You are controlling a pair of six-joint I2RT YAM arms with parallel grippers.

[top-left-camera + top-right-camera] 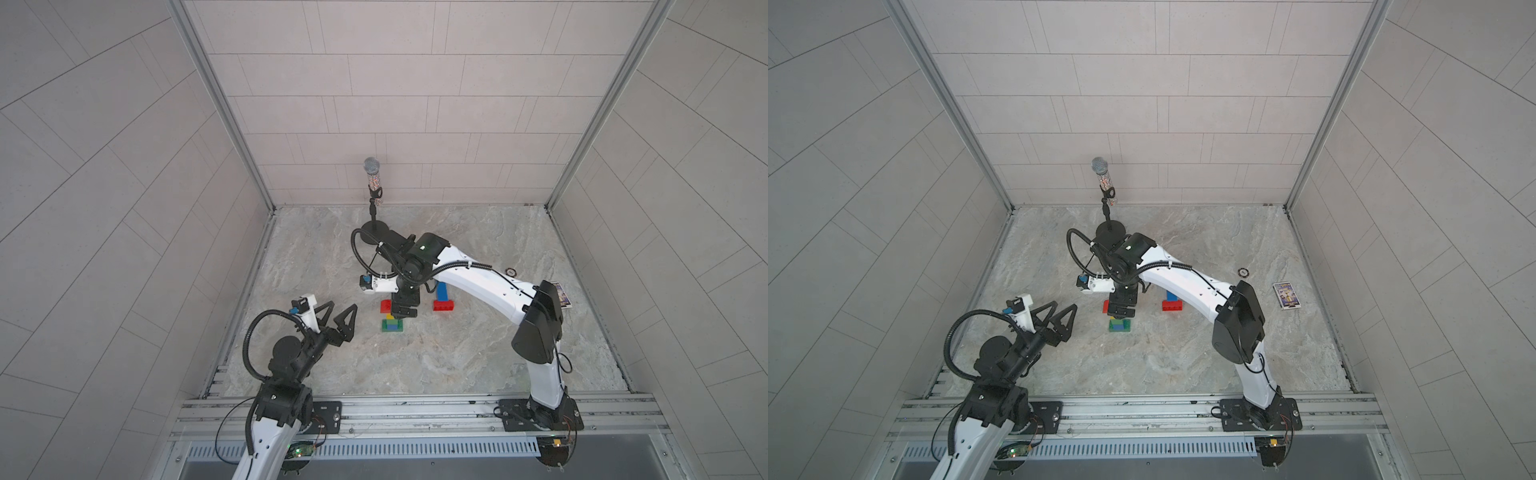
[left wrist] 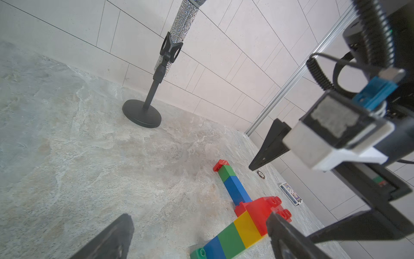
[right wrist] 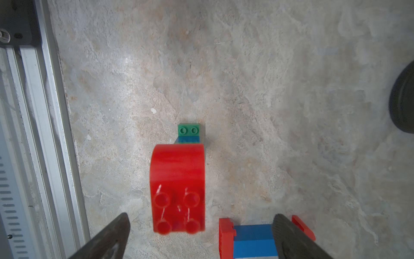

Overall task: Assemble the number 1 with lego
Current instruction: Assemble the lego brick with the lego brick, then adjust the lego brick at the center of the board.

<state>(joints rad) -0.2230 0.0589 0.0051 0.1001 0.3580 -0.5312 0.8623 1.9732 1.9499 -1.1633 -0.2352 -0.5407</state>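
The red brick (image 3: 178, 188) sits untouched inside the wide-spread right tool (image 3: 201, 222).

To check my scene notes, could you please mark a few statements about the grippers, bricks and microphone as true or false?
1. The right gripper is open above a red brick. True.
2. The left gripper is shut on a brick. False: it is open and empty.
3. The microphone lies on its side. False: it stands upright in its stand.
4. The green-based row and the red-based row of bricks lie apart on the table. True.
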